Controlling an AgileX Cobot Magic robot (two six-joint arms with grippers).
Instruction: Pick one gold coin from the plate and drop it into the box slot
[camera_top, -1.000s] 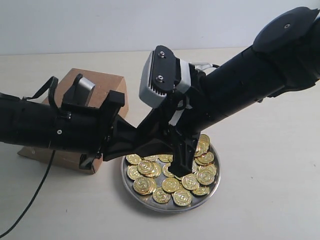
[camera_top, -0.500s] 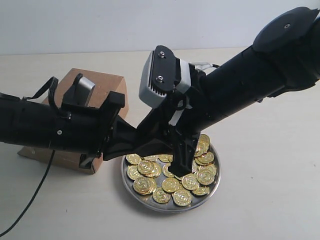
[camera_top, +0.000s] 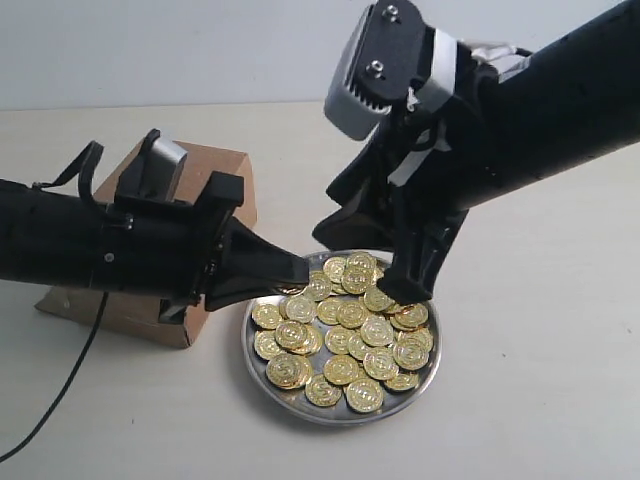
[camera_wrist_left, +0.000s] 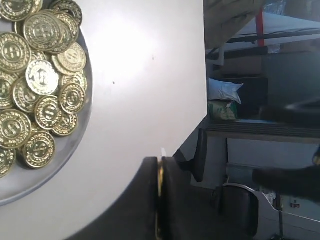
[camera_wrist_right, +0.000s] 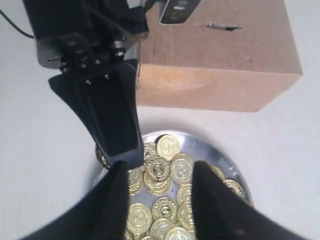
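Note:
The silver plate (camera_top: 331, 418) holds a heap of gold coins (camera_top: 350, 340). My left gripper (camera_top: 300, 272) hangs over the plate's rim on the box side, shut on one gold coin (camera_wrist_left: 160, 197), whose thin edge shows between its fingers. My right gripper (camera_top: 372, 262) hovers open above the coins (camera_wrist_right: 170, 170) with nothing between its fingers. The brown box (camera_top: 222, 165) stands behind the left arm. The arm hides its slot in the exterior view, but the slot (camera_wrist_right: 222, 25) shows in the right wrist view.
The left arm lies across the box's top and front. A black cable (camera_top: 60, 400) trails over the table at the left. The plate (camera_wrist_right: 220, 155) sits close to the box's (camera_wrist_right: 220, 55) right side.
The right arm has lifted up and away from the coins, uncovering most of the plate. The left gripper's tip, once hidden under it, now shows over the plate's rim.

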